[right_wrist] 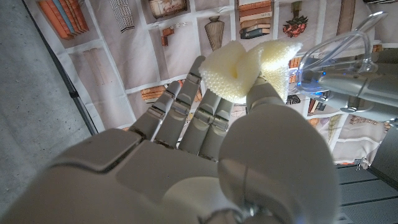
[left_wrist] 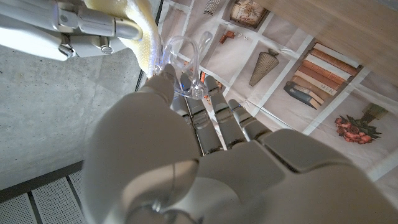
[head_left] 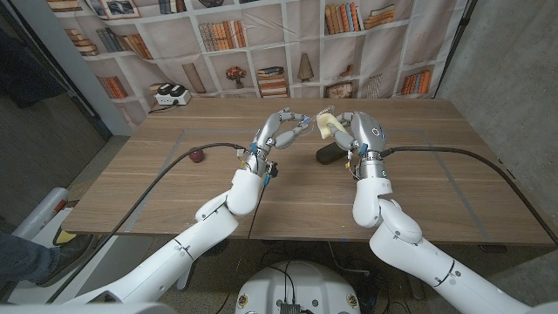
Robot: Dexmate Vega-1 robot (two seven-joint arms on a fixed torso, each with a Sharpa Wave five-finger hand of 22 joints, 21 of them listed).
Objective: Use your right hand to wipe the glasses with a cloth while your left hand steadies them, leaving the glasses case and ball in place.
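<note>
While left hand holds glasses, cloth touches them.

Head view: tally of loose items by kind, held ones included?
Glasses: 1, clear-framed, held up by the left robot hand
Cloth: 1, pale yellow, held by the right robot hand
Glasses case: 1, dark, on the table
Ball: 1, dark red, on the table
Total: 4
</note>
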